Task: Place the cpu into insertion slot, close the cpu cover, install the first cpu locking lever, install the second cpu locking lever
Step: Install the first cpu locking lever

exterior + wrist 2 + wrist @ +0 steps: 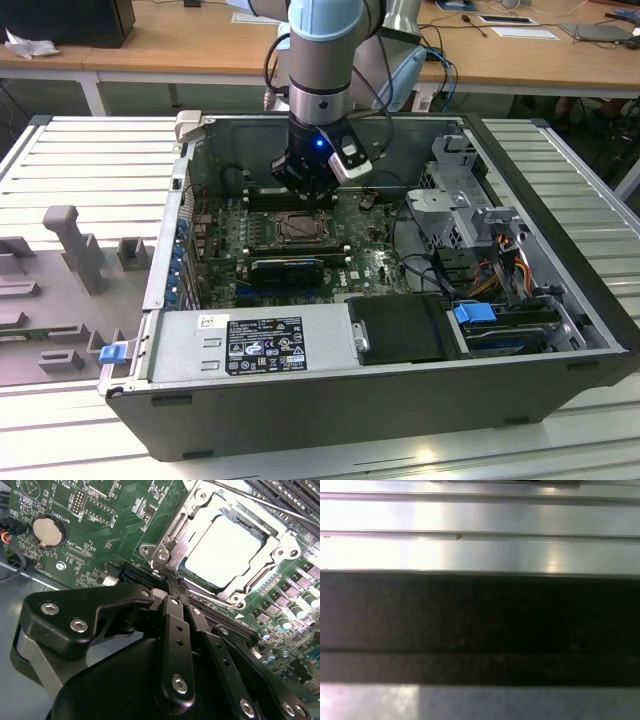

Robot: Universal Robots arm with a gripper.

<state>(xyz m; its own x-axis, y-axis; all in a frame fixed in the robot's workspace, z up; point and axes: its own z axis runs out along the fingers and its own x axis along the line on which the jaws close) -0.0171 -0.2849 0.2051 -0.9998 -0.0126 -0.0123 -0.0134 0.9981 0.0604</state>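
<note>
An open computer case lies on its side on a ribbed metal desk, with a robot arm reaching down into it from the far side. The claw hangs low over the green motherboard, its black fingers drawn together to a narrow tip with nothing seen between them, the tip right at the far corner of the insertion slot. In the second wrist view the cpu already sits flat in that slot, its pale metal top showing through the window of the cpu cover, which appears to lie down over it. A thin metal locking lever runs along the far edge of the slot, and whether it is latched cannot be told. The work in hand looks like the lever stage; doing it well probably means pressing on the lever alone, keeping the tip clear of the chip and small board parts, and guiding the rod fully under its hook. In the exterior view the case also holds a black card just near of the slot, a power supply along the near wall, and drive bays with cables toward the exterior view's right.
</note>
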